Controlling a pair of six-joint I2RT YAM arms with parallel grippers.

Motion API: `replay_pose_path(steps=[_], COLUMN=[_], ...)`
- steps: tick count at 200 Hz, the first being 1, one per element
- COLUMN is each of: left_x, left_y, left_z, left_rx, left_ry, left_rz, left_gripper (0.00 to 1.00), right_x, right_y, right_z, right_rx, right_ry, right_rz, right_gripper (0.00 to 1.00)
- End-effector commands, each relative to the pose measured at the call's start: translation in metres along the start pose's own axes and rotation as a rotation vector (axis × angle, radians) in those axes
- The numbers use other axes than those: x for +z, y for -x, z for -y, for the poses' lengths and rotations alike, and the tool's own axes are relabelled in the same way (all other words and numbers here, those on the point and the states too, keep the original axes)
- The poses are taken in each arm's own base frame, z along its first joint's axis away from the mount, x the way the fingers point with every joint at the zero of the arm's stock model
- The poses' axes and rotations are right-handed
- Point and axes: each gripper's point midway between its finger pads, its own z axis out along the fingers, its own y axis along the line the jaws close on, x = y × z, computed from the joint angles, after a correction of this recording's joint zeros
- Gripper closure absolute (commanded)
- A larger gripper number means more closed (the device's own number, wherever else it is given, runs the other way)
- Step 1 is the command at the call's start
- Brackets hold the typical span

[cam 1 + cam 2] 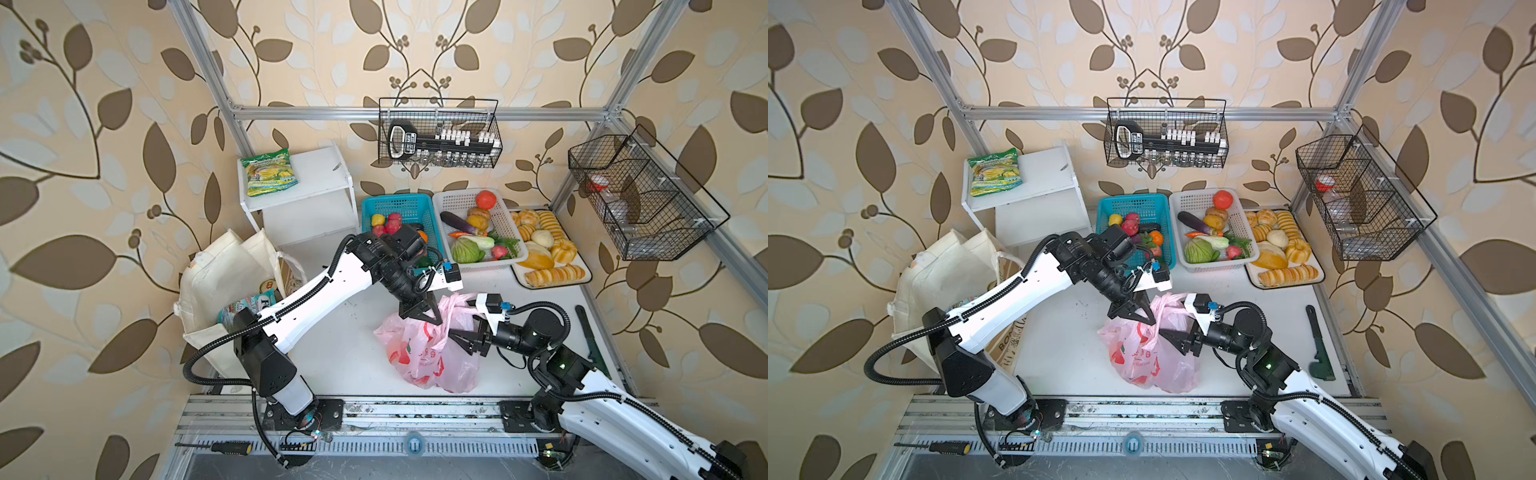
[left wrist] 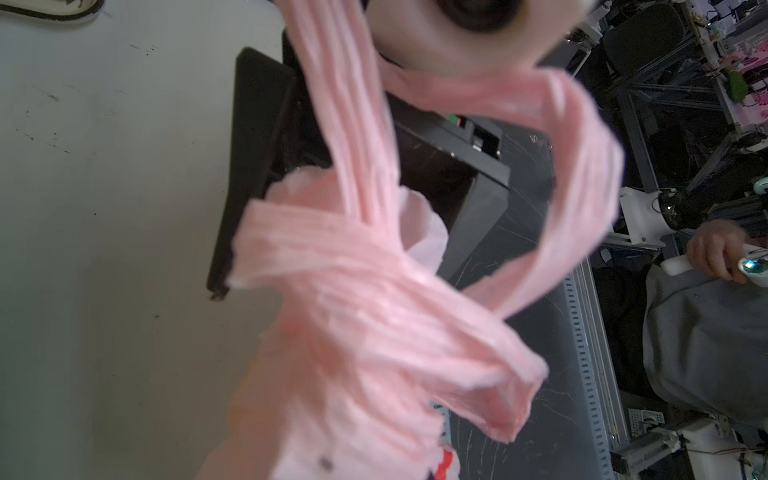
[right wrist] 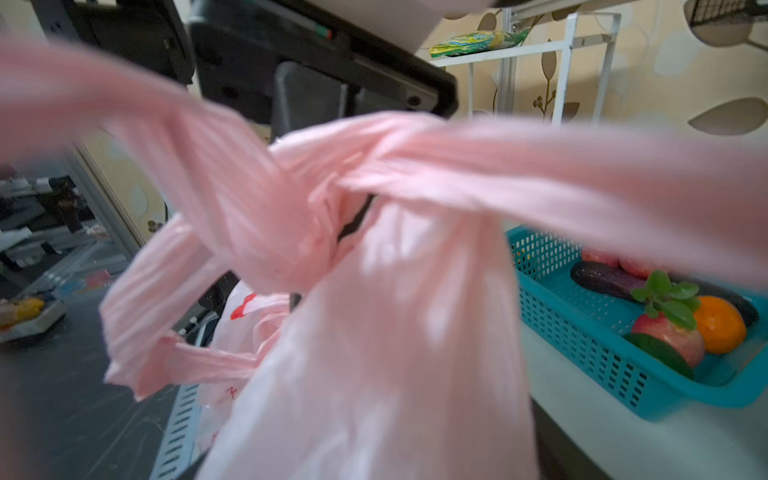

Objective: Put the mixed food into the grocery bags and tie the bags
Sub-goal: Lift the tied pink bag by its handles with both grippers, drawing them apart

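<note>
Clamping pink bag [image 1: 415, 361] handle, left hand [image 1: 420, 316] closed, handle stretched upward, right hand [image 1: 457, 336] open and closing

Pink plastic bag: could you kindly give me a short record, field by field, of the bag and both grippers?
Bag: pink plastic bag, resting mid-table on the white table
Print: red, on the bag's side
Handles: handles crossed loosely over each other above the mouth
Left gripper: left gripper shut on one handle, above the bag
Right gripper: right gripper at the bag's side; open and closing
Behind the bag: teal basket
</note>
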Motion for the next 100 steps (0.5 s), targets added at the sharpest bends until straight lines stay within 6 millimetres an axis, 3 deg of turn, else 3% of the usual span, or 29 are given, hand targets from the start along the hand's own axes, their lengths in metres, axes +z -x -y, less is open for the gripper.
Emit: replay_pose_path(steps=[1,31,64,100], left_x=[-0.014,-0.02,-0.032,-0.029], left_y=[0.009,0.005,0.013,0.022], left_z=[0.015,0.016,0.007,0.003], left_rx=[0.018,0.011,0.006,0.014], left_ry=[-0.037,-0.024,0.038,0.032], left_rz=[0.029,0.034,0.133,0.208], left_gripper=[0.97,0.93,0.93,0.93], right_x=[-0.003,-0.018,-0.031,-0.026], right_y=[0.018,0.003,-0.004,-0.015], right_z=[0.01,0.027,0.023,0.01], right_rx=[-0.024,0.074,0.134,0.143], right_ry=[-0.068,-0.189,-0.2,-0.145], right_rz=[0.051,0.086,0.119,0.072], right_gripper=[0.64,0.98,1.0,1.0])
